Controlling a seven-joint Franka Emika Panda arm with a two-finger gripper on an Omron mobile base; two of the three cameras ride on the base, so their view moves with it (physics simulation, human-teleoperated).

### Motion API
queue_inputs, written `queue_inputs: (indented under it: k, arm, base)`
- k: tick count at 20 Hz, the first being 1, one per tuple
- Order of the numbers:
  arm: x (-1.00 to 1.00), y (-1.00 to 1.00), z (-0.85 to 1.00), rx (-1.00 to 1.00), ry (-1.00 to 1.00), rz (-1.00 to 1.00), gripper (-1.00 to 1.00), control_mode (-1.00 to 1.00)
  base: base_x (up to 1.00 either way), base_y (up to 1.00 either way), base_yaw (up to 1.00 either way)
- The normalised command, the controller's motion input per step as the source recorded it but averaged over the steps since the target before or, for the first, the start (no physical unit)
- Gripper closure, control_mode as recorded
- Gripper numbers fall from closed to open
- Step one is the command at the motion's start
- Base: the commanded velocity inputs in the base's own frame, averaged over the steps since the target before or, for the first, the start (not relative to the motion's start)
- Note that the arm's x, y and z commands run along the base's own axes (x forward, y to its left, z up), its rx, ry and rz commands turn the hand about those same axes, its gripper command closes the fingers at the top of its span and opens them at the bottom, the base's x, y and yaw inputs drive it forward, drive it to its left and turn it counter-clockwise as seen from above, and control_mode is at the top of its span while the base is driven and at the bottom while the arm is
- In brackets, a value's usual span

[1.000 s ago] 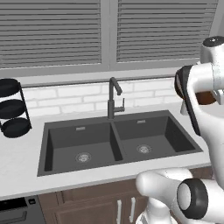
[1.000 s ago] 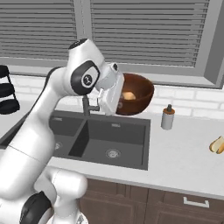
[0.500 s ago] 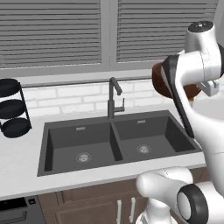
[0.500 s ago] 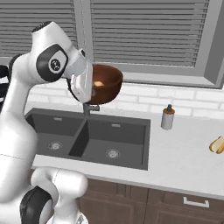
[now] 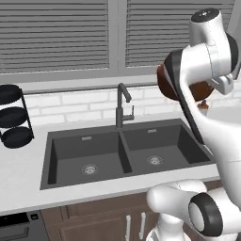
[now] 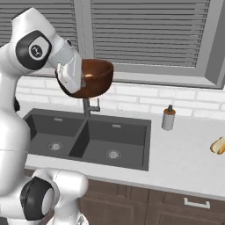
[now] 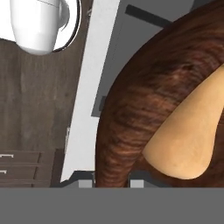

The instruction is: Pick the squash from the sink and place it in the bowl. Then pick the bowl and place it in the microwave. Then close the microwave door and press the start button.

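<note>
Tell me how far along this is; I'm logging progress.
Done: the squash lies in the bowl, and both sink basins look empty. In hand: the gripper holds the bowl by its rim, high above the sink. Left: bowl into the microwave, door closed, start pressed.

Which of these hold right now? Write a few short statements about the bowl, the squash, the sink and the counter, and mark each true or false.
1. The bowl is held up in the air above the sink. True.
2. The squash lies in the left sink basin. False: it sits inside the bowl, and both basins hold nothing but their drains.
3. The gripper grips the bowl by its rim. True.
4. The small bottle stands in the sink. False: it stands on the counter, right of the sink.
5. The black tiered rack stands on the counter left of the sink. True.
</note>
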Motion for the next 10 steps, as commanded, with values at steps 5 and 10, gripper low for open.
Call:
queue_inputs:
  k: [5,10]
  arm:
    - [-0.17,0.01,0.00,0.00,-0.09,0.00,1.00,1.00]
    - [0.00,0.00,0.00,0.00,0.00,0.00,1.00,1.00]
  base:
    - [-0.29,0.02,0.00]
    - [-0.70,0.04,0.00]
